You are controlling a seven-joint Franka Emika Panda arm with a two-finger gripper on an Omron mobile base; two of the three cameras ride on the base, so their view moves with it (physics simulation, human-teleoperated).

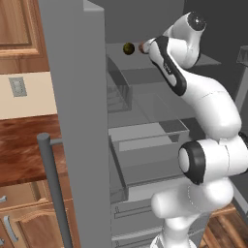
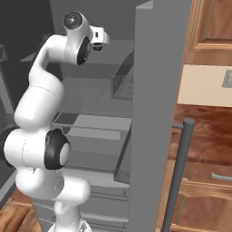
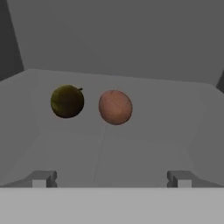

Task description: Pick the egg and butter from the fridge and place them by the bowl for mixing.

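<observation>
Reddish-brown egg (image 3: 115,107) on fridge shelf (image 3: 144,148)

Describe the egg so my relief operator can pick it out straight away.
Look into the open grey fridge, at its top shelf where the arm reaches in. Two small round things sit side by side there, apart from each other, ahead of the open gripper. The egg is the reddish-brown one; its neighbour is a dark olive ball with a tiny stem.

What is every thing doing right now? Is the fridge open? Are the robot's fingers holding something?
fridge: door open.
egg: resting on the top shelf, not held.
dark olive ball: resting on the shelf beside the egg, apart from it.
gripper: fingers wide open, empty, pointed toward the egg.
</observation>
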